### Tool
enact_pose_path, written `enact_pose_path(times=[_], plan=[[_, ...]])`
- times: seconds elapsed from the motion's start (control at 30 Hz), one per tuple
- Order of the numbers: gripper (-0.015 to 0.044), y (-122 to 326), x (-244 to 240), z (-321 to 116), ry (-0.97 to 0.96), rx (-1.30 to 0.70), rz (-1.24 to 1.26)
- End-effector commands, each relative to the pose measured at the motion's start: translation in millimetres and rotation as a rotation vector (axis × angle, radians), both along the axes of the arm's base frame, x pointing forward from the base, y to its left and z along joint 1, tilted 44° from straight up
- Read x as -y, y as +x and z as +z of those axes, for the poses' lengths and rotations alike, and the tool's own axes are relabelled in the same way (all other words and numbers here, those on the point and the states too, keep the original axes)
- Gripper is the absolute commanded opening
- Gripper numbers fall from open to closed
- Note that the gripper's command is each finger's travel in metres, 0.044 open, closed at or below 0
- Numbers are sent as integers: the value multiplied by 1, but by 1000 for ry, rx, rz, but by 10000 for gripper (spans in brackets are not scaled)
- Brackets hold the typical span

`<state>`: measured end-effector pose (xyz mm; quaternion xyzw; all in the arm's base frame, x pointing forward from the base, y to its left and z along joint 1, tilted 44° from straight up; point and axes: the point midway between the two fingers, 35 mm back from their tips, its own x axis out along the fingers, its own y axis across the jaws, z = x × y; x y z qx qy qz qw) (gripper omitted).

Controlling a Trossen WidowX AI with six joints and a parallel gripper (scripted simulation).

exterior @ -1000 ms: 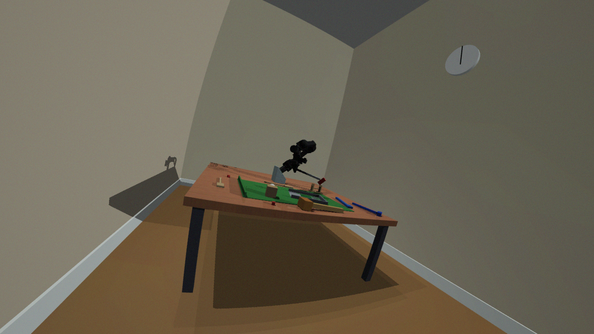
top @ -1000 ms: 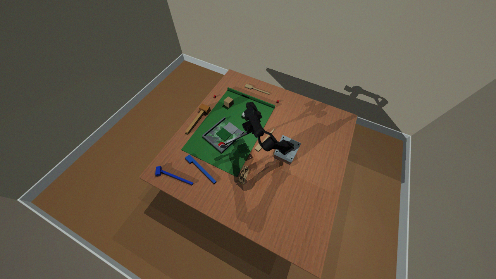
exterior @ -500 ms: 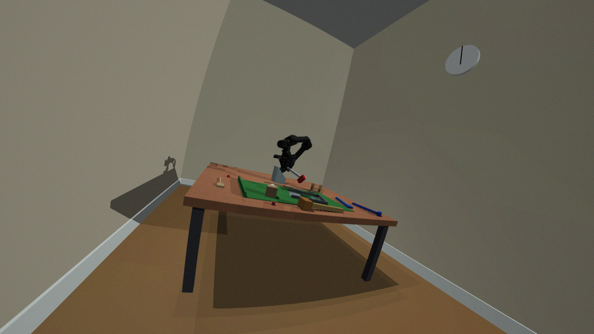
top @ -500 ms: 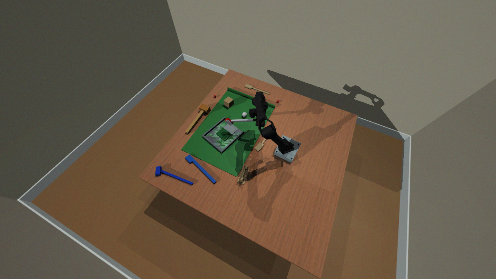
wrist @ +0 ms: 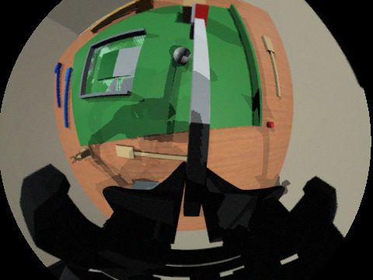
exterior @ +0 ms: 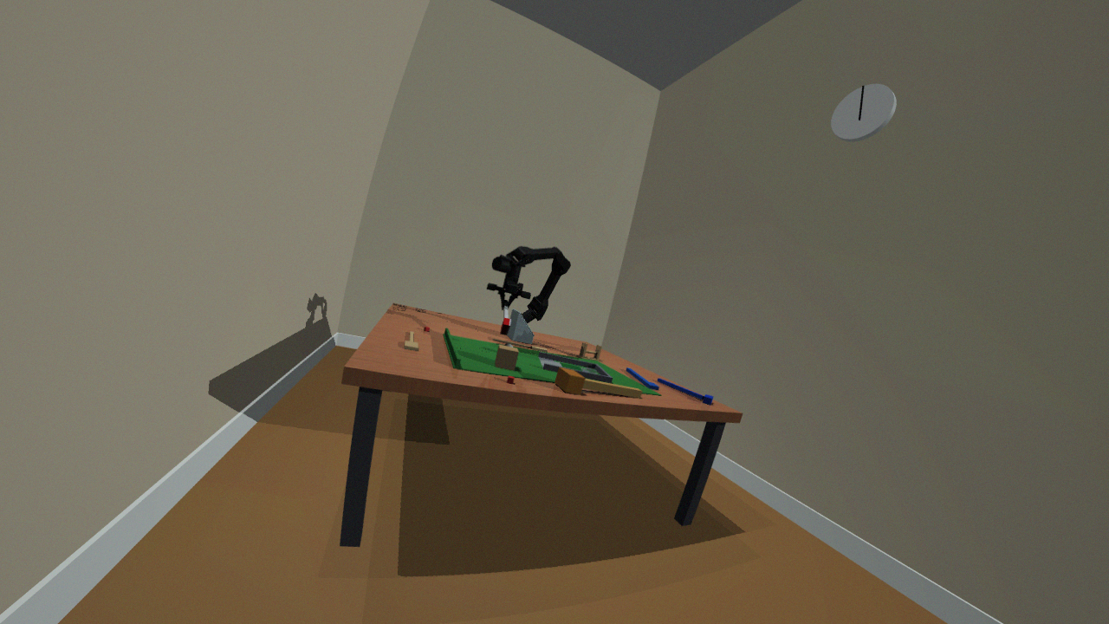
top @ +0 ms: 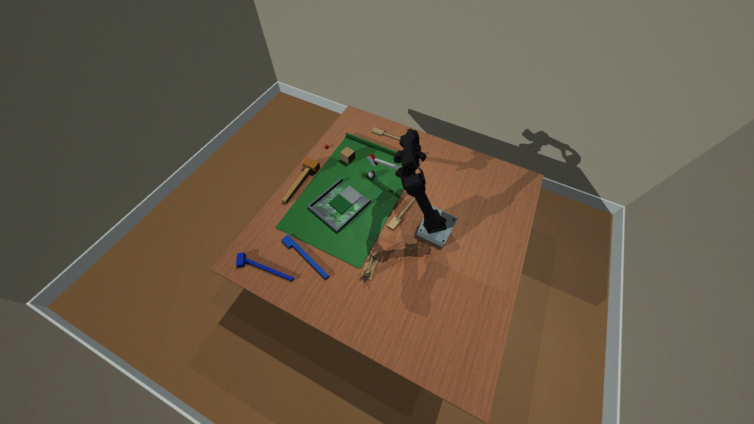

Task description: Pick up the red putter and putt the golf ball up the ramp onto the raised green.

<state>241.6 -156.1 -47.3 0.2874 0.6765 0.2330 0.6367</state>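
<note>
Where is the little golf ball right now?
In the top view the golf ball lies on the green mat, between the red putter's head and the ramp.

Room enclosed by plain beige-grey walls (exterior: 193, 155), the side wall to the right in deeper shade. Grey ceiling (exterior: 620, 30) visible at the top of the exterior view. Round grey wall clock (exterior: 863, 111) mounted high on the right-hand wall. Floor (exterior: 503, 566) is brown, bordered by a pale grey skirting board (exterior: 155, 481). Wooden desk (exterior: 434, 372) with reddish grain stands on dark legs (exterior: 359, 465). Light falls from above; the desk throws a broad shadow onto floor and wall.
</note>
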Motion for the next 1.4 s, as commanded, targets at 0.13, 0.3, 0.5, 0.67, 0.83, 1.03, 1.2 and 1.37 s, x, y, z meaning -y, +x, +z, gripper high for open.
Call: enact_pose_path(times=[0.13,0.3,0.5,0.67,0.83,1.03,1.2,1.37], plan=[[0,-6,12,-12,-12,-58,-62],[0,-6,2,-22,-12,-58,-62],[0,-7,-15,-40,-11,-57,-62],[0,-7,-16,-41,-11,-57,-62],[0,-6,-21,-46,-10,-57,-62],[0,-7,-28,-53,-10,-57,-62],[0,-7,-34,-59,-10,-57,-61],[0,-7,-33,-60,-15,-58,-55]])
